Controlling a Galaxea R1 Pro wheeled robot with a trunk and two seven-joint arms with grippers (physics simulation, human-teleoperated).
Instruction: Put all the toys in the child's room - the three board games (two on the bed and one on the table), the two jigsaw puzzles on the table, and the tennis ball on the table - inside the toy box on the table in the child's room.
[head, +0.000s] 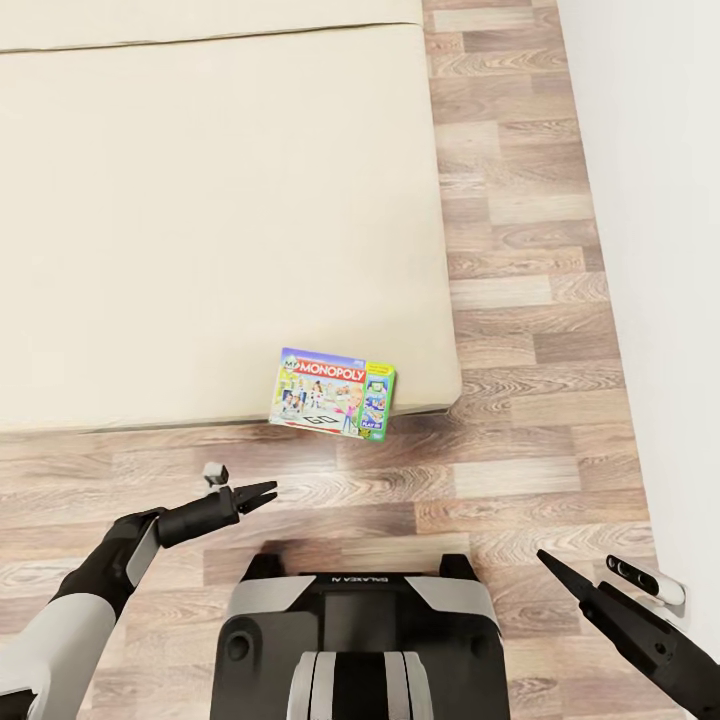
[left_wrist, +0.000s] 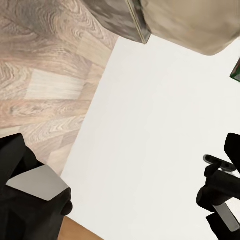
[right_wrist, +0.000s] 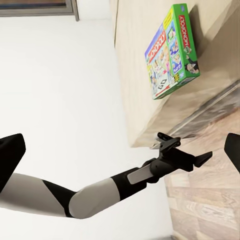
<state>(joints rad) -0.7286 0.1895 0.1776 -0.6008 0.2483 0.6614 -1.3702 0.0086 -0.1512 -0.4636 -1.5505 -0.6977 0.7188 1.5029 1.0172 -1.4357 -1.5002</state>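
One flat green-edged Monopoly game box (head: 334, 393) is seen at the beige bed (head: 200, 220) edge. Left hand (head: 262, 493) is open, empty; right hand (head: 545, 556) state cannot be told.

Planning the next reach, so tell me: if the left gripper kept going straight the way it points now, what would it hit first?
Probably nothing soon. The left gripper points right, along the wooden floor, passing in front of the Monopoly box on the bed. The white wall comes next; depth is uncertain.
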